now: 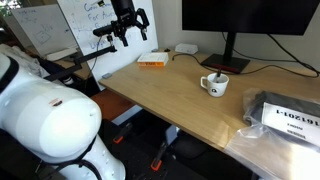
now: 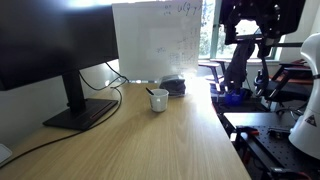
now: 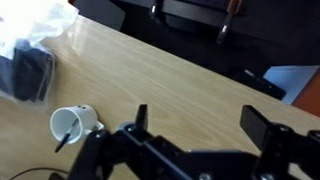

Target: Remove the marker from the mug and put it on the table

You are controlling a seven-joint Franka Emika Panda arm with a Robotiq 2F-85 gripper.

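Crossing the broad wood-grain counter (image 1: 170, 105) looked like the step in hand. The hand (image 1: 128, 25) hung at upper left, fingers spread apart and empty, well away from the white mug (image 1: 215, 85) near centre. It should descend squarely over the rim and pinch the slim marker (image 3: 64, 137) leaning inside. Behind the smooth, pale surface stood a monitor (image 1: 250, 25) and a whiteboard (image 1: 90, 25).

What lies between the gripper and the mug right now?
Only bare wood-grain table separates the gripper and the mug, as the wrist view shows; nothing stands in that stretch.
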